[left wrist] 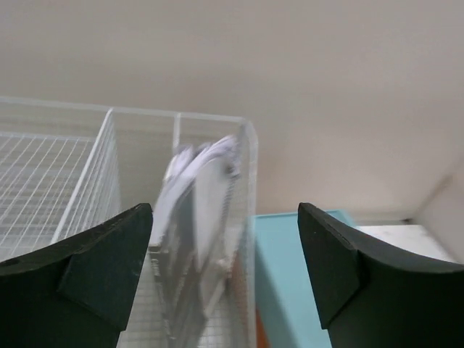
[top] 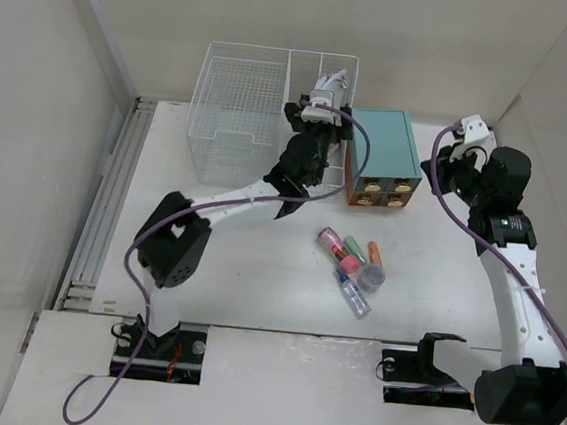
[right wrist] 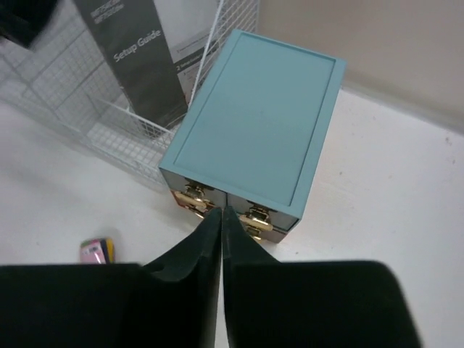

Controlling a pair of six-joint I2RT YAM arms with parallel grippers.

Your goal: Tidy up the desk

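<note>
Partly done, by the look of it. Desk flat under both arms, rail on its 9 o'clock edge. Booklet standing tilted in narrow compartment of basket at 12 o'clock. Left gripper over it, jaws wide apart, holding nothing. Right gripper pressed together, empty, near 3 o'clock of drawer box. Likely left: loose small items mid-desk, at 6 o'clock of box.
</note>
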